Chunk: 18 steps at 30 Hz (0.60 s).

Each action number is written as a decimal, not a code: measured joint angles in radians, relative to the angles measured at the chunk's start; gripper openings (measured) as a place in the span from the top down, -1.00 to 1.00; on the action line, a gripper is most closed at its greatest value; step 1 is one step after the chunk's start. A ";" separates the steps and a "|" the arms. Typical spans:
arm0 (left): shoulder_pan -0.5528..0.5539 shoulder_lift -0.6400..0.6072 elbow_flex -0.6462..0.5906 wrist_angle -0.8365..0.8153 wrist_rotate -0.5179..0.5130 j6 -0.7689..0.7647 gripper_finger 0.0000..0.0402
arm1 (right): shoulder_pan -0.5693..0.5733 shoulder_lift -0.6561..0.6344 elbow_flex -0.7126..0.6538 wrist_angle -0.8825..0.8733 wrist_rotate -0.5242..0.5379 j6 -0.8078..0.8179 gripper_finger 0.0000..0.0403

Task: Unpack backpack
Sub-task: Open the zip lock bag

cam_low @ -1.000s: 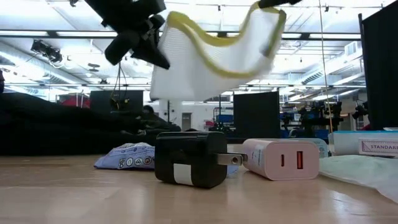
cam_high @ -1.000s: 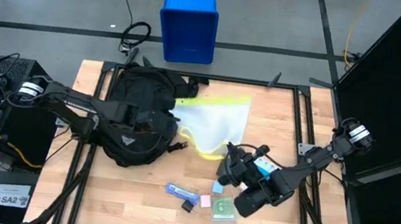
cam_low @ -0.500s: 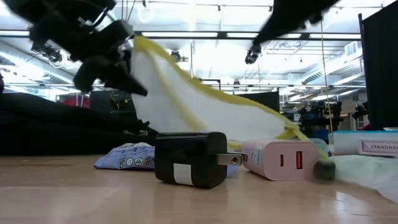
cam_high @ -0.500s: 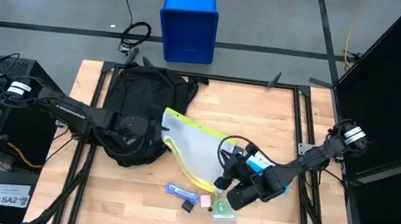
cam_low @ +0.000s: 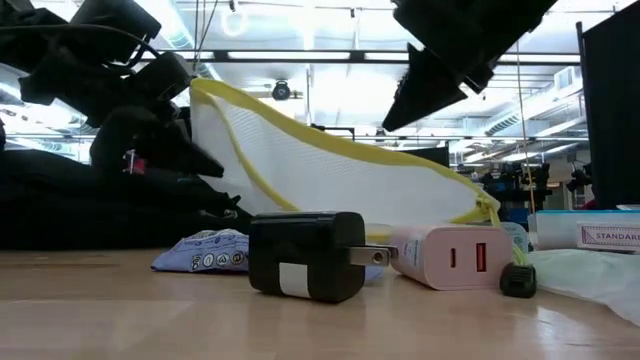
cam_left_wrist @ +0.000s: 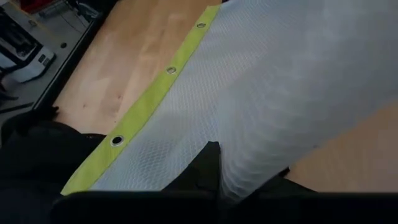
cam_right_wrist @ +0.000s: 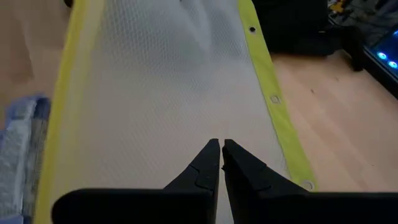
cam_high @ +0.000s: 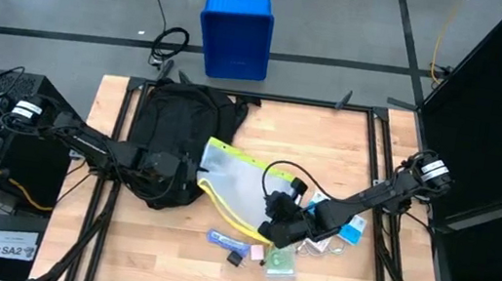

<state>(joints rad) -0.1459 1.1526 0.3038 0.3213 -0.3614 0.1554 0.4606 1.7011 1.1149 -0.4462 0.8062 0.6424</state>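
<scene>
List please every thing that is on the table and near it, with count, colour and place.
backpack: one, black, table's left part.
mesh bag: one, white with yellow edging, table's middle, beside the backpack.
charger: one, black, front of table.
charger: one, white-pink, beside the black one.
blue packet: one, front of table.
bin: one, blue, floor behind table.
left pincer: shut on mesh bag.
right pincer: shut, above mesh bag.

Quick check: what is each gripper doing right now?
Left gripper: shut on the mesh bag, beside the backpack.
Right gripper: shut, fingertips together over the mesh bag; a grip cannot be told.
</scene>
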 joint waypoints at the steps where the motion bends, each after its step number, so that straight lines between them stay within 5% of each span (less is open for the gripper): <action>1: 0.000 0.000 0.000 -0.002 0.000 -0.005 0.92 | -0.002 0.001 0.000 0.000 0.000 -0.003 1.00; 11: 0.000 -0.010 0.001 -0.033 -0.015 -0.019 0.19 | -0.005 0.001 0.000 -0.003 0.019 -0.017 1.00; 18: 0.000 -0.113 0.087 -0.329 -0.074 -0.080 -0.22 | -0.005 0.001 0.000 -0.008 0.019 -0.017 1.00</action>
<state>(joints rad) -0.1459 1.0395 0.3905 -0.0079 -0.4350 0.0757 0.4553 1.7023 1.1149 -0.4541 0.8249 0.6250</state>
